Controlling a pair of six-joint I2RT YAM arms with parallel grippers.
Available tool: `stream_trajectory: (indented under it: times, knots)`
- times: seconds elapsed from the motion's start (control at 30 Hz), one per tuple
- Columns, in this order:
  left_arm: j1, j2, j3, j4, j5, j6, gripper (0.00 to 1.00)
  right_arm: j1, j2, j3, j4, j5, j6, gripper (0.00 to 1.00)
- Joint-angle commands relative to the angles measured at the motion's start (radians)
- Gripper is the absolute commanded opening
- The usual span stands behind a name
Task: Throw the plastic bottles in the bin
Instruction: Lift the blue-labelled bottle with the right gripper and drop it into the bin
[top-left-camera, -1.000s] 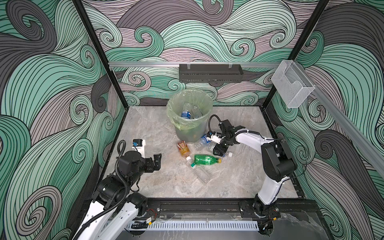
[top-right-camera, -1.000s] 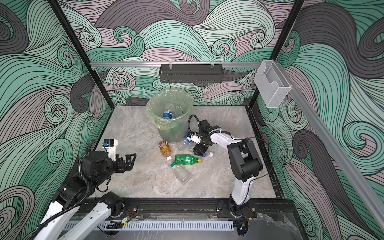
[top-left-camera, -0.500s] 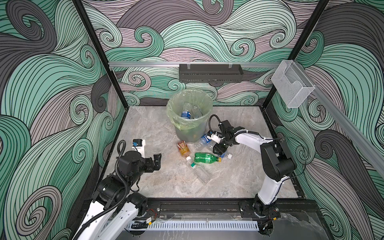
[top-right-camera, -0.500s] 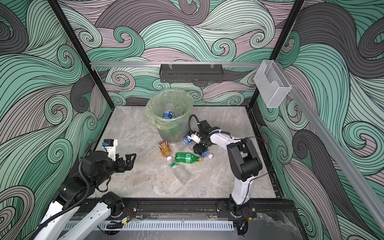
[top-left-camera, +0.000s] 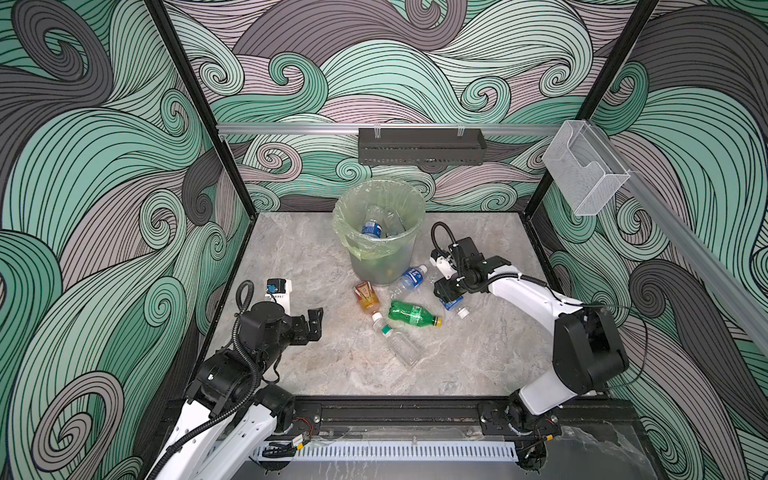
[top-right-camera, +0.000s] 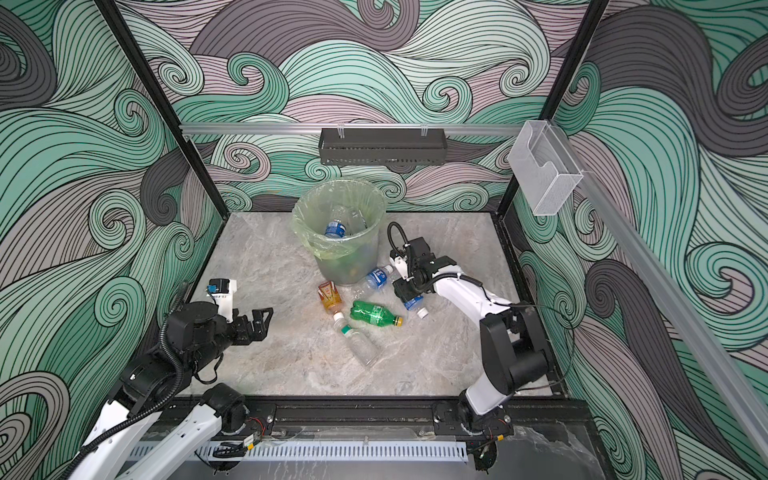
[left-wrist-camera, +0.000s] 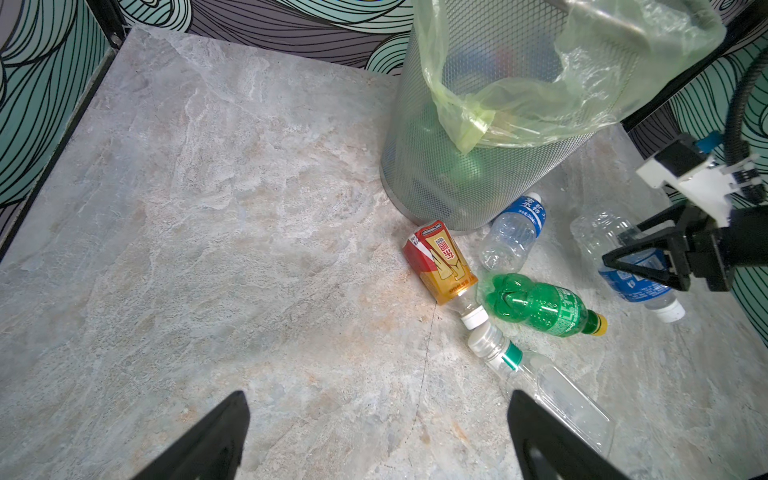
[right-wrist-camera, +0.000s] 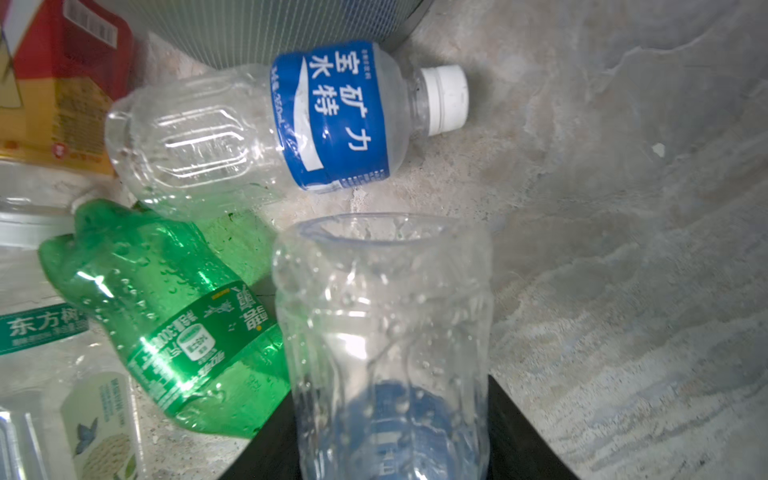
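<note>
Gripping blue-label bottle (right-wrist-camera: 386, 324) w/ narrow jaws, R gripper (top-left-camera: 448, 296) pins it on table (top-left-camera: 478, 353), just right of bin (top-left-camera: 397, 262). Green bottle (top-left-camera: 411, 313) lies nr bin's front. L gripper (top-left-camera: 316, 322) hangs wide open, well left of bin.

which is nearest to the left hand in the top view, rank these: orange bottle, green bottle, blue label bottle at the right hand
From the left hand, in a top view:
1. orange bottle, on the left edge of the bottle cluster.
2. green bottle, lying in the middle of the cluster.
3. blue-label bottle, on the cluster's right side, between the fingers of the right hand.
</note>
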Motion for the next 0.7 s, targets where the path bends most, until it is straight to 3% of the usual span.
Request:
stream_trajectory:
  times: [0.0, 0.37, 0.5, 0.67]
  knots:
    - [0.008, -0.009, -0.012, 0.001, -0.013, -0.003, 0.99, -0.004, -0.087, -0.032, 0.017, 0.022, 0.088, 0.5]
    - [0.007, 0.009, -0.048, 0.048, -0.009, 0.002, 0.99, -0.011, -0.444, -0.157, 0.104, -0.122, 0.224, 0.51]
    - [0.008, 0.027, -0.054, 0.075, -0.004, 0.003, 0.99, -0.011, -0.558, -0.206, 0.155, -0.091, 0.277, 0.47]
    - [0.009, 0.053, -0.057, 0.098, -0.013, 0.007, 0.99, -0.011, -0.661, -0.257, 0.173, -0.085, 0.325, 0.49]
